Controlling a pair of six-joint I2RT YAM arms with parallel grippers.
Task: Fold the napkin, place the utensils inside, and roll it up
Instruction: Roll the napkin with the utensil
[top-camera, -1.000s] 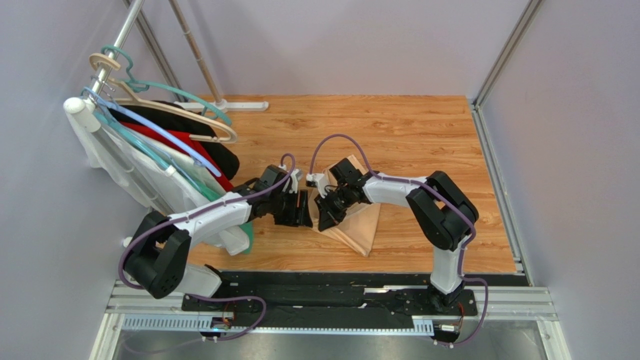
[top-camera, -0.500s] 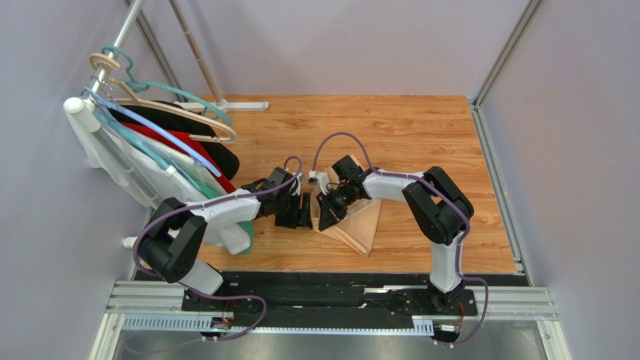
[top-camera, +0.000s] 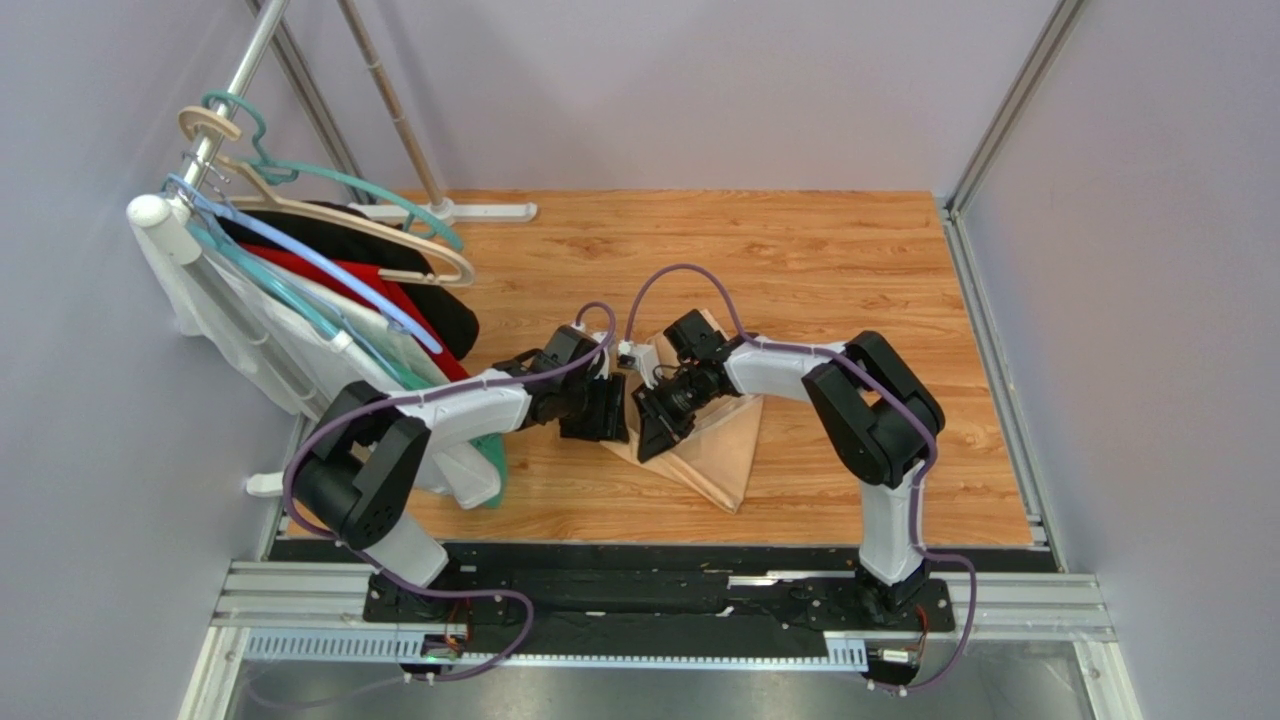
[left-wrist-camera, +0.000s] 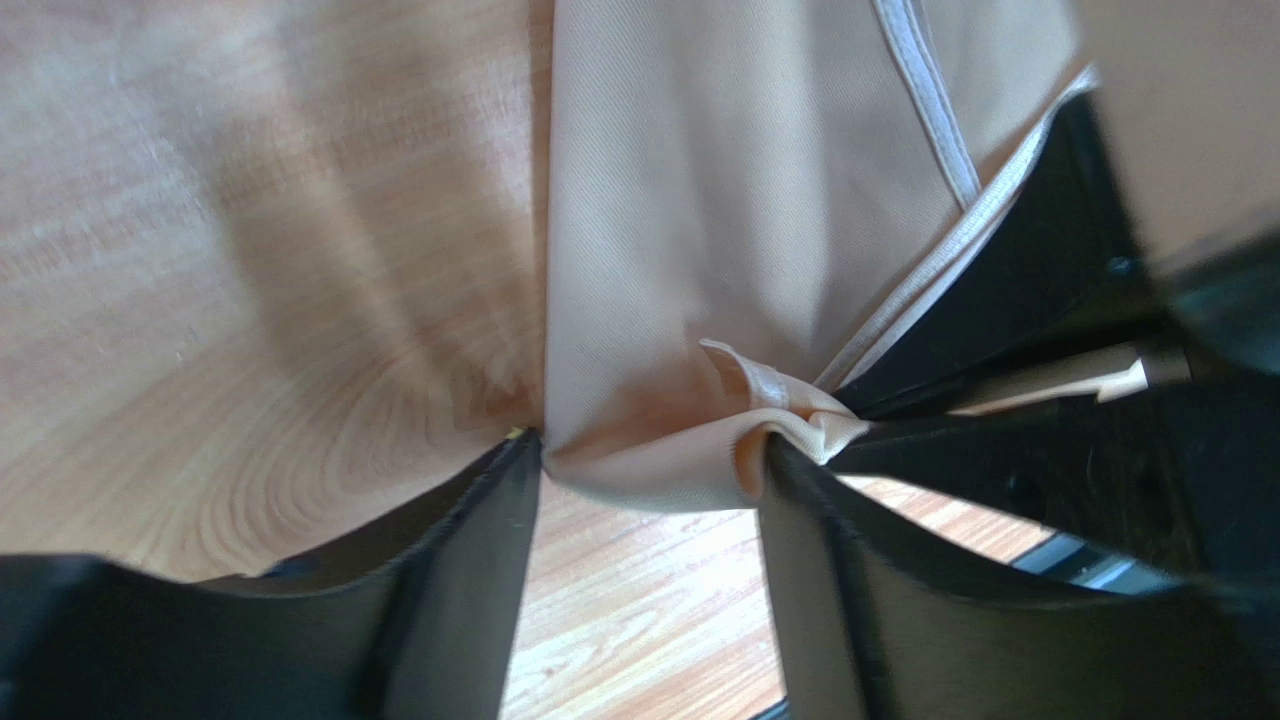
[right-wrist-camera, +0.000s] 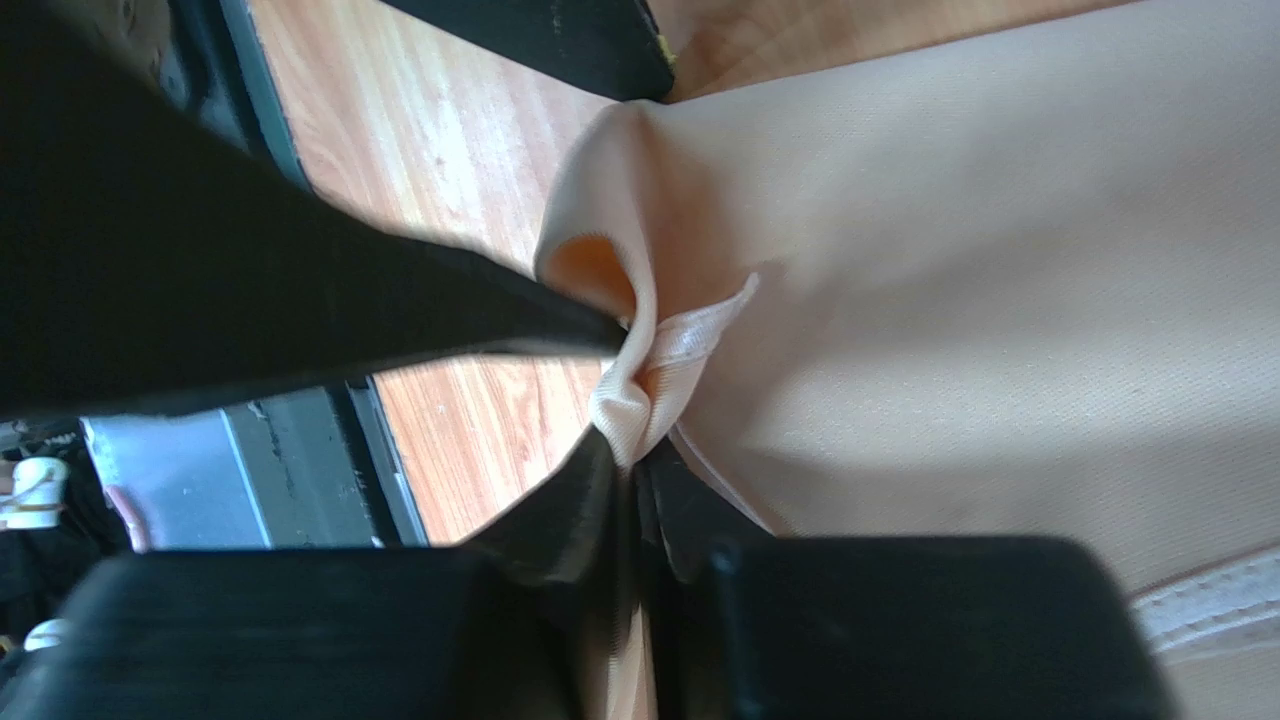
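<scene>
The napkin (top-camera: 718, 447) lies folded into a pale peach wedge on the wooden table, right of centre. My right gripper (top-camera: 654, 425) is at its left corner. In the right wrist view its jaws (right-wrist-camera: 631, 450) are pinched together on a bunched bit of the napkin's hem (right-wrist-camera: 661, 353), down at the wood. My left gripper (top-camera: 609, 410) faces it from the left. Its fingers (left-wrist-camera: 643, 447) stand wide apart, and the fold of the napkin (left-wrist-camera: 691, 225) spans the gap between their tips. The utensils are out of view.
A clothes rack with several hangers and white, red and black garments (top-camera: 331, 300) crowds the left side, close behind my left arm. Its white foot (top-camera: 481, 212) sits at the back. Bare wood (top-camera: 842, 255) stretches behind and right of the napkin. A black rail (top-camera: 661, 578) runs along the near edge.
My left gripper has come down a little, closing in on the napkin's corner. The right gripper has kept its pinch on the corner in the same place.
</scene>
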